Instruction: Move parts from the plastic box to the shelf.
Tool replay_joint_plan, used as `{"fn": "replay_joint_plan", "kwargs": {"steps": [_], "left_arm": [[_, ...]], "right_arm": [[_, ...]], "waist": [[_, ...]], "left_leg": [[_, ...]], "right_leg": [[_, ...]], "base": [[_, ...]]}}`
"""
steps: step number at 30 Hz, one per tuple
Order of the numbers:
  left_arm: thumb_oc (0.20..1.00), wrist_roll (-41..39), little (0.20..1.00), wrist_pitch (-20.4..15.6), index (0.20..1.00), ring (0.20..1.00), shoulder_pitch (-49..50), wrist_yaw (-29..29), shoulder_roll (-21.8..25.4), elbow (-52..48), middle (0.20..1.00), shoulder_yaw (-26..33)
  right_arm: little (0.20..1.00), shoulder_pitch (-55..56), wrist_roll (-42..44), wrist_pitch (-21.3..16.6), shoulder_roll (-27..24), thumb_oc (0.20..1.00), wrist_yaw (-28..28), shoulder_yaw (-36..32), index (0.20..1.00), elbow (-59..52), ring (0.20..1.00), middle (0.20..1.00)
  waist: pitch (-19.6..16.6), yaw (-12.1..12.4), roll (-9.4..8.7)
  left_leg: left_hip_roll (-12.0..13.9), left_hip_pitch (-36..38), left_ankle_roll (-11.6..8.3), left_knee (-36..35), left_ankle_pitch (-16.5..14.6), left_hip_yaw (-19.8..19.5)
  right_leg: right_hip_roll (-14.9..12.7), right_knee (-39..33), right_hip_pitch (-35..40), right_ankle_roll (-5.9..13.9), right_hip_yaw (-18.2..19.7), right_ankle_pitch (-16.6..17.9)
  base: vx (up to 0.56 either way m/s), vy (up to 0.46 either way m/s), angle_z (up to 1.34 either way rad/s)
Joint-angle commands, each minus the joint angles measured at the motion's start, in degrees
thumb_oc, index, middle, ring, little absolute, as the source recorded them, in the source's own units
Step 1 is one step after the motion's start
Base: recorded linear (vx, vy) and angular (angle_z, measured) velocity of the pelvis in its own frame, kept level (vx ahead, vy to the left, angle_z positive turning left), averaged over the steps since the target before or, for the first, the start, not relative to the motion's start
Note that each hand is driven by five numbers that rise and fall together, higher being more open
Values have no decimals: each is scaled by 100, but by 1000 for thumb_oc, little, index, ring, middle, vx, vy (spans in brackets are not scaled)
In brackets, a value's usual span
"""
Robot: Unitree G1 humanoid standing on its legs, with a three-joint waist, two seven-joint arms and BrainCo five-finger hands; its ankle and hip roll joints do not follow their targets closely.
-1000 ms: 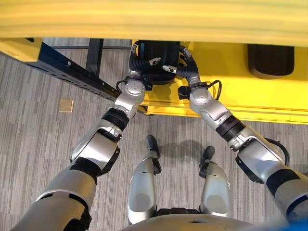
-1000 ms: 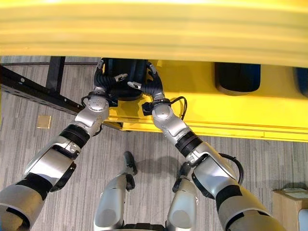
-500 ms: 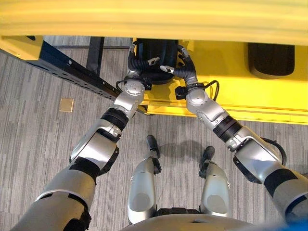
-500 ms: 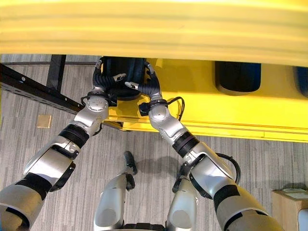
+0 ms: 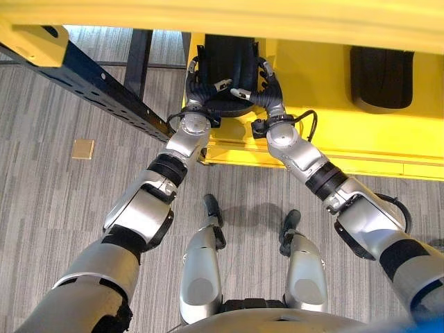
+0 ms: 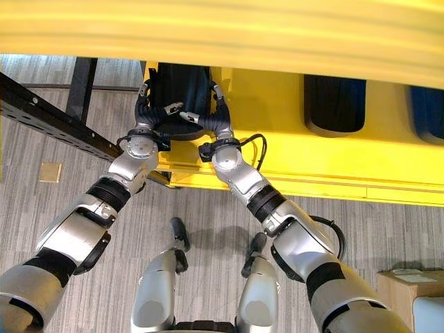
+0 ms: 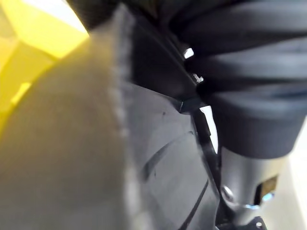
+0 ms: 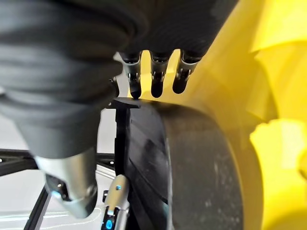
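Left eye view: left hand [image 5: 201, 83] and right hand [image 5: 262, 87] still clasp black part [image 5: 229, 62] on yellow shelf [image 5: 326, 104]; camera shifted; right arm nearer part.

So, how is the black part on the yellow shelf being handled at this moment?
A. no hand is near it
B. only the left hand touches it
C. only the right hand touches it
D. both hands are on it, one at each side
D: the left hand and the right hand sit at opposite sides of the black part on the yellow shelf.

Yellow shelf [image 5: 326, 104] with black parts [image 5: 380, 76]; grey carpeted floor [image 5: 48, 201] beneath
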Motion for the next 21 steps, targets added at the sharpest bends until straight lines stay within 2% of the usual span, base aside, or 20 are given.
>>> {"fn": "replay_joint_plan", "kwargs": {"steps": [1, 10, 21], "left_arm": [[1000, 190, 1000, -242, 1000, 1000, -919, -176, -501, -163, 1000, -444], [1000, 351, 1000, -128, 1000, 1000, -1039, -178, -537, -121, 1000, -504], [1000, 486, 1000, -88, 1000, 1000, -1116, -146, -407, -36, 1000, -545]], "right_arm": [[1000, -1058, -172, -357, 698, 1000, 57, 183, 1000, 16, 1000, 1000], [1000, -1134, 4, -424, 674, 1000, 74, 111, 1000, 164, 1000, 1000], [1000, -1104, 436, -374, 662, 1000, 132, 107, 1000, 235, 1000, 1000]], "waist": [[187, 108, 118], [187, 77, 88], [187, 20, 140]], "left_leg": [[-330, 655, -108, -286, -343, -70], [-307, 678, -118, -236, -362, -30], [-313, 633, -131, -232, -346, 4]], "right_leg": [[371, 223, -115, 242, 303, 83], [404, 209, -72, 235, 312, 64], [414, 216, -136, 216, 354, 45]], "base": [[16, -37, -1], [13, -19, 0], [-1, 1, -1]]}}
